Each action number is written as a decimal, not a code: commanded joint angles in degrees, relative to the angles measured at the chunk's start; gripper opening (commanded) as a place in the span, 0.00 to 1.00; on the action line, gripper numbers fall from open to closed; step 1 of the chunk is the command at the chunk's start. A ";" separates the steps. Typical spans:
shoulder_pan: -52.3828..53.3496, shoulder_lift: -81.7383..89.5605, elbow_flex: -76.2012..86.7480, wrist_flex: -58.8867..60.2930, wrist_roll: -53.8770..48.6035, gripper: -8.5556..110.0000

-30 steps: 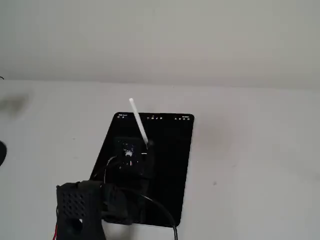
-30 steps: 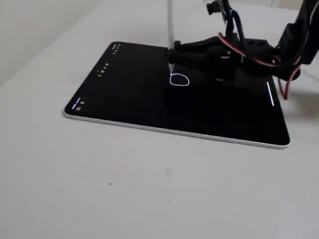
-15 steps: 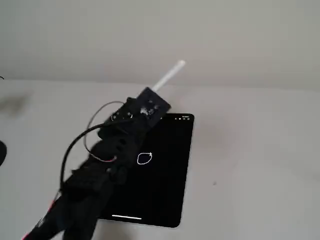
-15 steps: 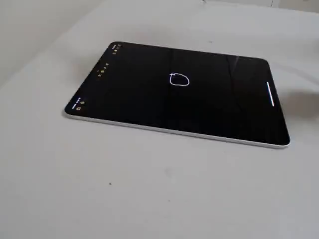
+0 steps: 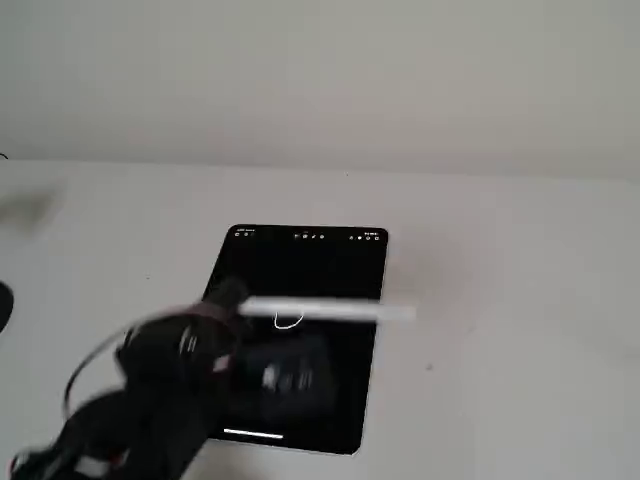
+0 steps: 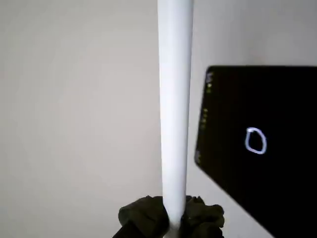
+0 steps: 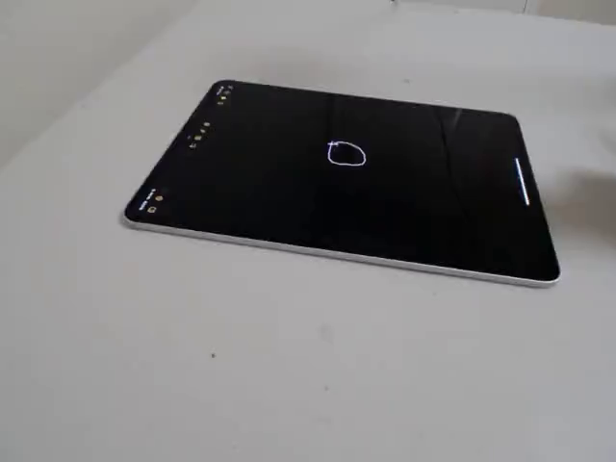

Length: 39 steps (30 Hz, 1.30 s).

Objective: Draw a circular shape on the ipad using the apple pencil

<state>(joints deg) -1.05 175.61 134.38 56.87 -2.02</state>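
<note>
We see the ipad (image 7: pixel 289 207) lying flat on the desk (image 7: pixel 289 366), with bare desk open on every side of it in a fixed view. Over the screen, the apple pencil (image 5: pixel 330 311) stretches level across the circular shape (image 5: pixel 289 320) (its lower arc alone shows beneath), held up by the end effector (image 6: pixel 171 223), whose blurred dark arm (image 5: pixel 150 390) covers the tablet's near left corner. The far edge stays unobstructed, but the pencil crosses the right side.

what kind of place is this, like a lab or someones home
Hard to say; probably a bare tabletop demo setup. A plain white table against a blank wall holds only an ipad with a circular shape drawn on it, and the tool holds an apple pencil.
</note>
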 commanded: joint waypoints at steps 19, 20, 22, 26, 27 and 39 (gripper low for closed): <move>6.59 14.77 14.94 21.88 -0.79 0.07; 6.59 14.77 15.64 21.53 -0.88 0.07; 6.59 14.77 18.19 20.39 -1.23 0.07; 6.59 14.77 23.73 19.34 -2.02 0.07; 6.59 14.77 24.96 19.25 -2.02 0.07; 6.50 14.77 36.91 13.18 -2.29 0.07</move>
<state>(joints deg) 5.10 190.37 169.98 72.07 -3.25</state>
